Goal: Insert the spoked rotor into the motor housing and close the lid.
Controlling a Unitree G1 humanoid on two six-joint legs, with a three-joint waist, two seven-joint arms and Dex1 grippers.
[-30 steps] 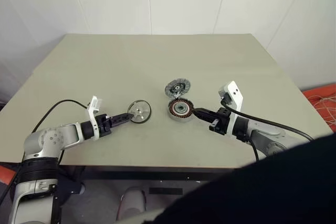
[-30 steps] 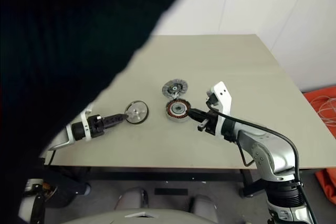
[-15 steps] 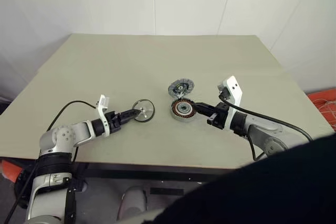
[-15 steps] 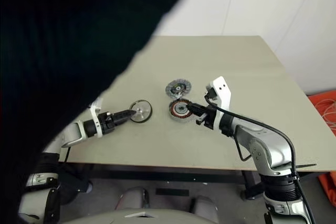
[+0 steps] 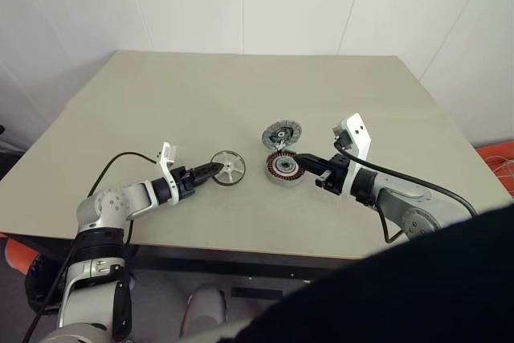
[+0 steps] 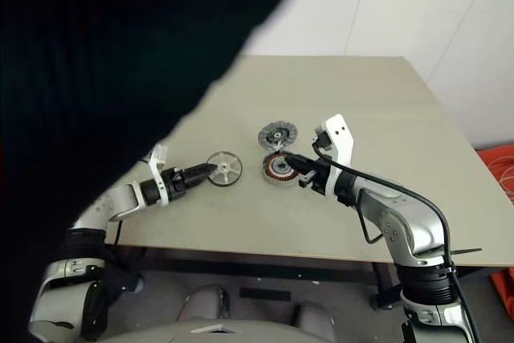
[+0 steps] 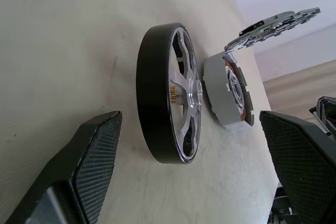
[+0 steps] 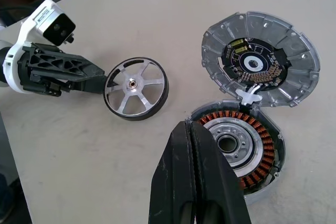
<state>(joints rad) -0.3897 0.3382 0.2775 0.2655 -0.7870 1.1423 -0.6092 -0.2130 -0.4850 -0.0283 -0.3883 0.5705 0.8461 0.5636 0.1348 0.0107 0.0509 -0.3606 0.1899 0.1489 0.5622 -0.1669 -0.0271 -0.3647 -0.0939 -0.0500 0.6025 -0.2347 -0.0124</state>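
The spoked rotor (image 5: 227, 168), a black-rimmed wheel with silver spokes, lies flat on the table left of the motor housing (image 5: 283, 169). The housing is a ring of copper windings around a silver centre (image 8: 233, 144). The lid (image 8: 260, 59), a grey ribbed disc with a circuit board inside, stands tilted open behind the housing, joined to it by a white clip. My left gripper (image 5: 212, 172) is open, its fingers (image 7: 92, 163) on either side of the rotor (image 7: 168, 108), just short of its rim. My right gripper (image 8: 190, 127) is shut and empty, its tip at the housing's near edge.
The beige table (image 5: 241, 94) stretches bare behind and to the left of the parts, with white walls beyond it. Its front edge (image 5: 241, 251) runs close below both arms. An orange object (image 5: 498, 154) lies on the floor at the right.
The whole view has shifted. My left gripper has moved a little to the right, staying at the rotor. The right gripper has kept its place at the housing.
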